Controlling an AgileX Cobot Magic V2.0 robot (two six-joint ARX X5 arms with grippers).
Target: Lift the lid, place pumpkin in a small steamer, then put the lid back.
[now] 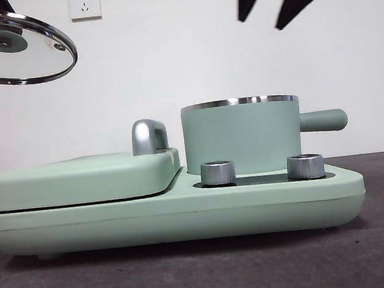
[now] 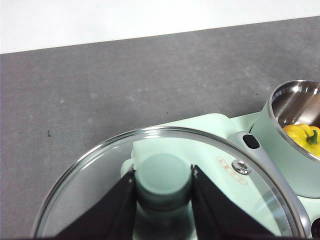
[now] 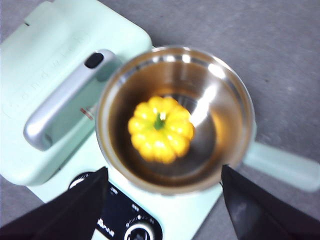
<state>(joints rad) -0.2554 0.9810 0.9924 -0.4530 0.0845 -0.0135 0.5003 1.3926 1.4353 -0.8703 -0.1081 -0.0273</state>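
Up at the far left, the lid [image 1: 17, 49] hangs tilted in the air, well above the flat green cover [image 1: 79, 180], and the left gripper [image 2: 163, 186] pinches its mint knob [image 2: 162, 175] between both jaws. Moving right, the chrome handle [image 1: 148, 136] stands beside the steamer [image 1: 243, 138], which sits open on the base [image 1: 172, 215] behind two silver dials [image 1: 218, 173]. Inside, the pumpkin [image 3: 160, 128] rests on the steel bottom, stem up. Above the pot hangs the right gripper [image 3: 162, 195], jaws spread wide and holding nothing.
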